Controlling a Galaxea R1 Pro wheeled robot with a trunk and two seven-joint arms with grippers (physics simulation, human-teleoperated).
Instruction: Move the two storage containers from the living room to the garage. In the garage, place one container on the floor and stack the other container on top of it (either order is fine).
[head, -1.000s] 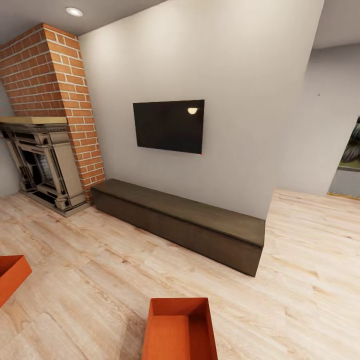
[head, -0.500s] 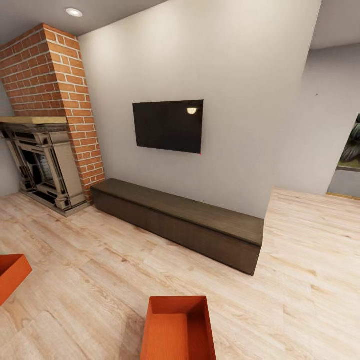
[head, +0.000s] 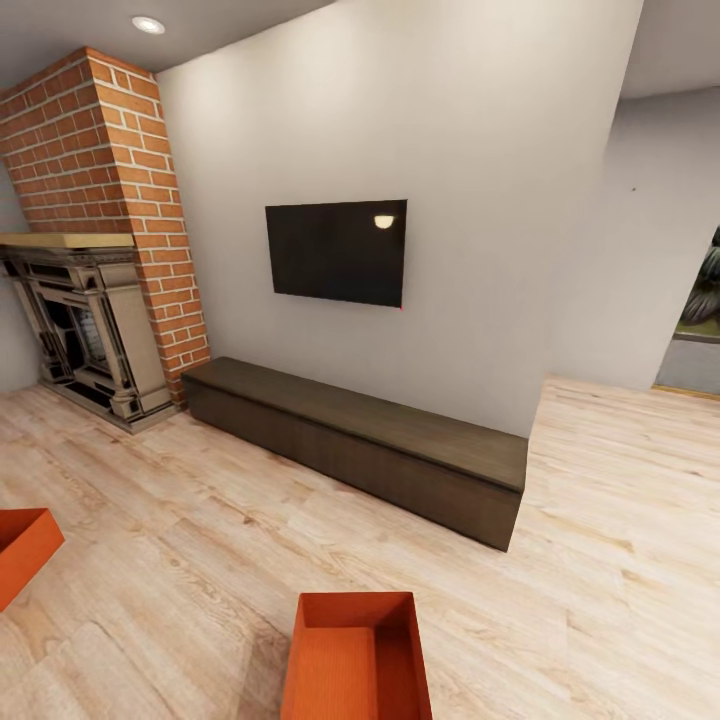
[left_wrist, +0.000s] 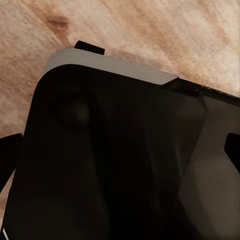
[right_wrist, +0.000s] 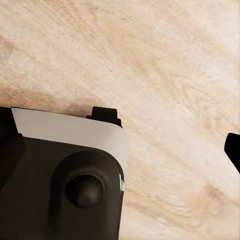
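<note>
Orange-red plastic is the first thing you notice: one storage container (head: 358, 655) sits on the light wood-plank floor (head: 200, 540) at the bottom middle of the head view, open side up, with the near end cut off by the frame edge. The second storage container (head: 22, 548) is off to the left, only a corner of it poking in, well apart from the first one. Both are in the living room, out on the open floor in front of the long dark-brown bench (head: 365, 440) that runs along the white wall. Above the bench hangs a black TV (head: 336, 251), and to the left there's the red-brick fireplace (head: 95, 230) with its grey-beige surround.

The left wrist view is mostly a dark robot body part (left_wrist: 115, 160) with wood planks behind it. The right wrist view has the same kind of dark rounded part (right_wrist: 60, 185) over pale wood floor. A black tip sits at the edge of each wrist view, but honestly I can't tell how far apart the fingers are on either arm.
</note>
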